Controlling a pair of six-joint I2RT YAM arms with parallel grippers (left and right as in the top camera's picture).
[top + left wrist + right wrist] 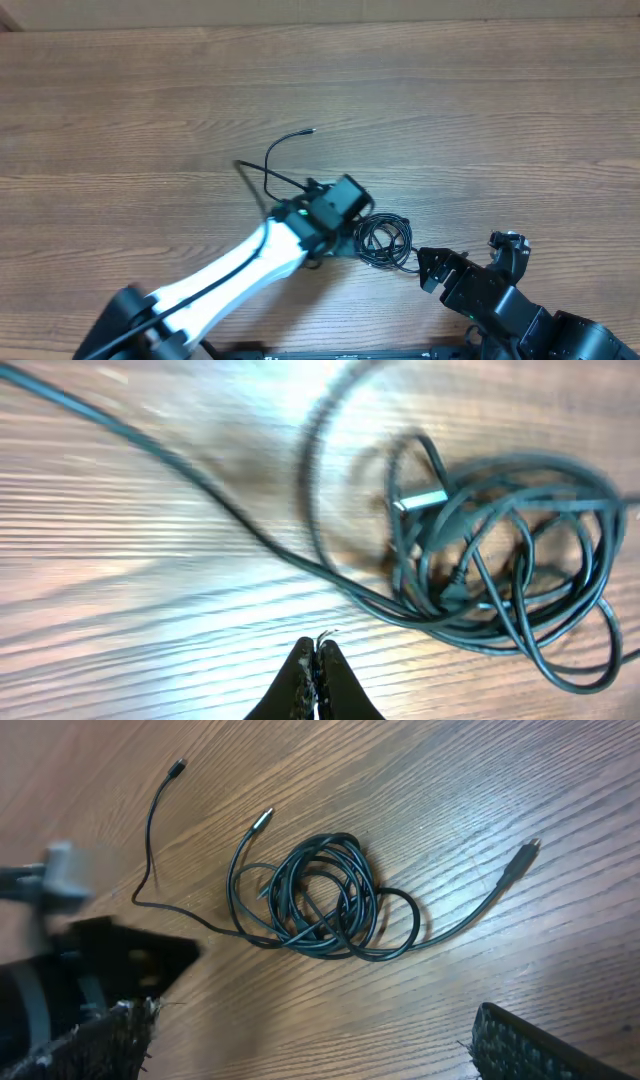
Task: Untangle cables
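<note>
The cables lie as one tangled black coil on the wooden table, just right of my left gripper. One loose cord curves away to the upper left. In the left wrist view the coil with a silver plug sits ahead and to the right. My left gripper is shut with no cord between its fingers. My right gripper stands open, right of the coil and apart from it. In the right wrist view the coil lies ahead of the open right gripper.
The left arm's white link crosses the table from the lower left. It also fills the left edge of the right wrist view as a dark left arm. Cord ends reach out to a plug and another plug.
</note>
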